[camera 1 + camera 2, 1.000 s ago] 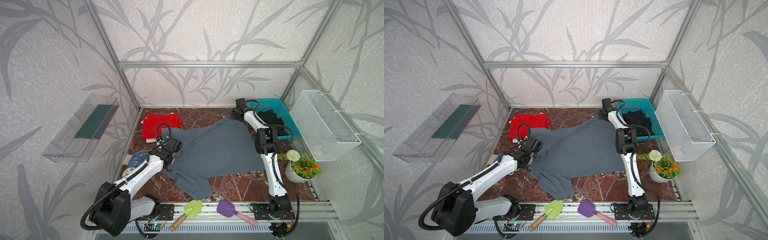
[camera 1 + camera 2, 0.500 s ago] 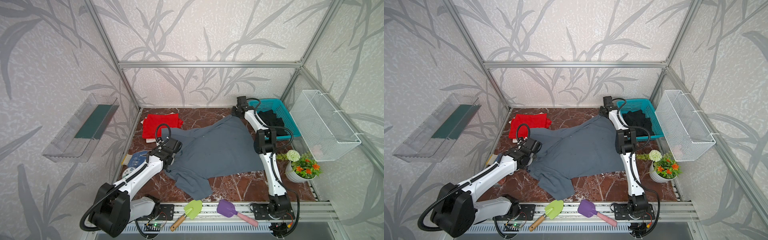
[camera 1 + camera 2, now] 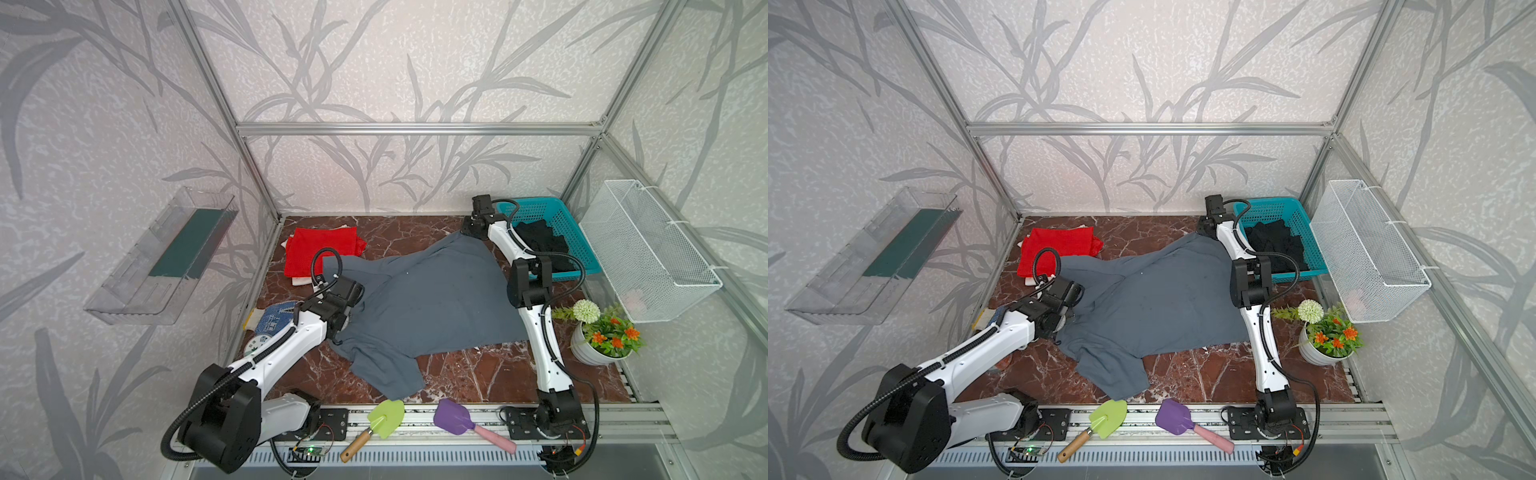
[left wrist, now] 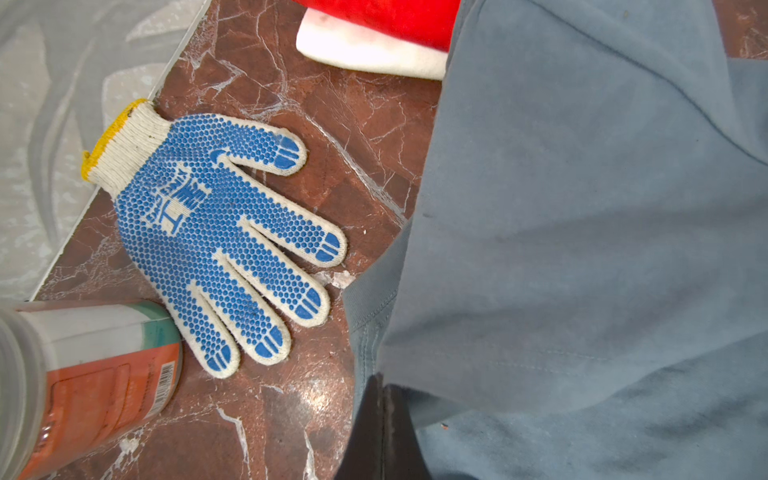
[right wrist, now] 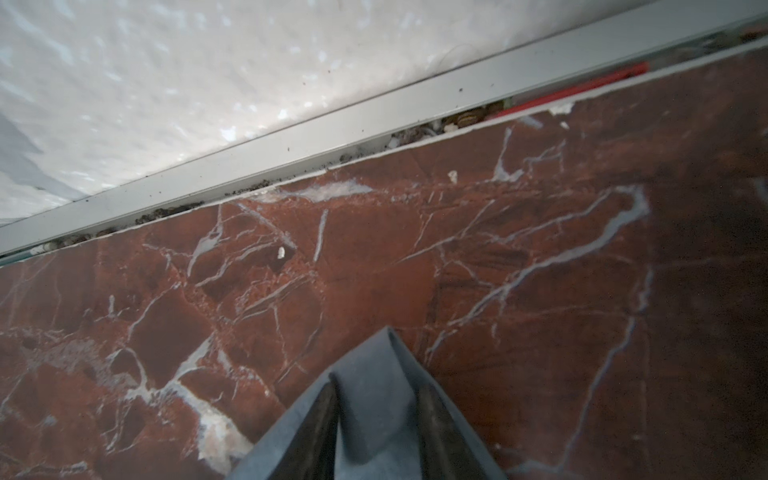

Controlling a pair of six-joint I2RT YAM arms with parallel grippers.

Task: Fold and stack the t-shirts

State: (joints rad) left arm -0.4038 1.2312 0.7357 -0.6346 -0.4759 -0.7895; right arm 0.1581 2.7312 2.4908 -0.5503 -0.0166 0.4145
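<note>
The slate grey-blue cloth t-shirt (image 3: 432, 303) lies unfolded across the red marble bench (image 3: 457, 374), reaching toward its back right corner. The step in hand appears to be flattening. The right gripper (image 5: 376, 390) is closing on the far corner. The left gripper (image 4: 382, 399), pressed together, pinches the side nearest the left edge. Next, likely: tension evenly and lower flat.

Walls (image 3: 374, 62) on three sides: pale textured wallpaper, grey leaf print. Aluminium frame (image 3: 415, 129) runs up the corners and across the back. Counter (image 3: 457, 374) is red-brown marble with white veins, shown in both top views. A metal strip (image 5: 291, 137) edges it at the wall. Clear plastic shelf (image 3: 137, 286) hangs on the left wall, white wire basket (image 3: 648, 253) on the right wall. Slotted metal rail (image 3: 623, 419) along the front. Light is soft and even.
</note>
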